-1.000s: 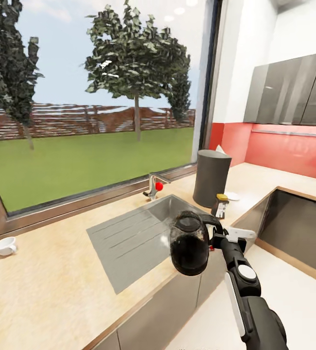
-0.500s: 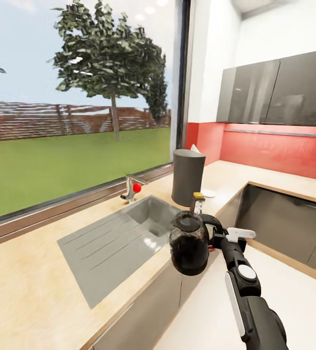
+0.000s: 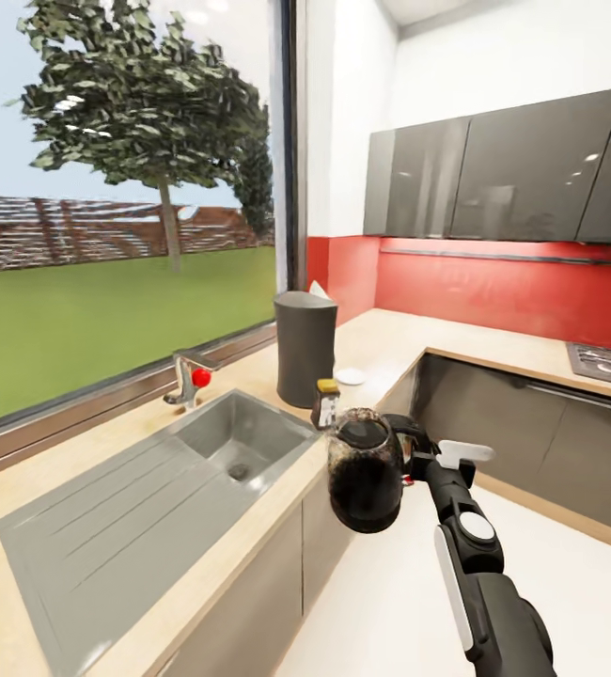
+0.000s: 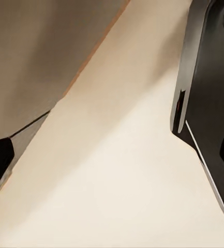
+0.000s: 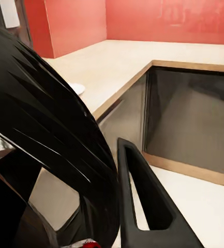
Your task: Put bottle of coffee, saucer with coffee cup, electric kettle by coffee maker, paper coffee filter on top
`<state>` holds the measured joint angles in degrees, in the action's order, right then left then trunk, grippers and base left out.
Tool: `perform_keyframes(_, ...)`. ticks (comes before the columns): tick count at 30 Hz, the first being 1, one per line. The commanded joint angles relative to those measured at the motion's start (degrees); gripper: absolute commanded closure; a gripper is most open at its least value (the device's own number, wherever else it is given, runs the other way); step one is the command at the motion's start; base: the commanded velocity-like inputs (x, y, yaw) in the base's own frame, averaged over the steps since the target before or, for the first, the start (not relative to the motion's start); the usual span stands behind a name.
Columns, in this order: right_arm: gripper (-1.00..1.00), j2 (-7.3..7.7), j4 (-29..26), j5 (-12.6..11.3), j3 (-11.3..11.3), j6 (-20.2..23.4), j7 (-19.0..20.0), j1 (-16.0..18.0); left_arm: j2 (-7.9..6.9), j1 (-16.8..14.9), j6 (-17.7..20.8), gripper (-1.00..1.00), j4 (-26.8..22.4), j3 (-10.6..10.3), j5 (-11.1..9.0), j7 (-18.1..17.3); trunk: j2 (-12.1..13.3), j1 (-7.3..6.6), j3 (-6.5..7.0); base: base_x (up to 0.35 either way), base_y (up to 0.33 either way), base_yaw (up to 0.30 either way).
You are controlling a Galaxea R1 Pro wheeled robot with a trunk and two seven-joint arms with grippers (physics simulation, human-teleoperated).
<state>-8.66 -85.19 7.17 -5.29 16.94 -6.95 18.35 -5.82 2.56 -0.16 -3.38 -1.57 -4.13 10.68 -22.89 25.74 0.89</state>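
Head view: right claw (image 3: 416, 458) grips the rounded glass kettle's (image 3: 366, 475) black handle, hiding the fingers; the yellow-lidded jar (image 3: 325, 403) is partly covered; left claw's state cannot be told.
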Motion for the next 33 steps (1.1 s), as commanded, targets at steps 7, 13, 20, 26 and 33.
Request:
perform_keyframes(7, 1.0, -0.28, -0.1, 0.7, 0.0, 0.4, 0.0, 0.0, 0.09, 0.1, 0.0, -1.0, -0.1, -0.2, -0.4, 0.1, 0.0, 0.04, -0.41, 0.236, -0.168, -0.209)
perform_keyframes(13, 1.0, -0.24, -0.1, 0.7, -0.1, 0.4, -0.1, 0.0, 0.15, 0.1, 0.0, -1.0, -0.1, -0.2, -0.4, 0.1, 0.0, 0.04, -0.52, 0.236, -0.168, -0.047)
perform_keyframes(20, 1.0, -0.25, -0.1, 0.7, -0.1, 0.4, -0.1, 0.0, 0.04, 0.1, 0.0, -1.0, -0.1, 0.0, -0.4, 0.1, 0.0, 0.04, -0.52, 0.238, -0.168, -0.185)
perform_keyframes(26, 1.0, -0.12, -0.1, 0.7, -0.1, 0.4, 0.0, 0.0, 0.17, 0.1, 0.0, -1.0, -0.1, 0.0, -0.4, 0.1, 0.0, 0.04, -0.52, 0.242, -0.173, -0.107)
perform_keyframes(33, 1.0, 0.05, -0.2, 0.7, -0.2, 0.4, 0.0, 0.0, 0.17, 0.1, 0.0, -1.0, -0.1, 0.0, -0.4, 0.1, 0.0, 0.04, -0.52, 0.243, -0.188, -0.003)
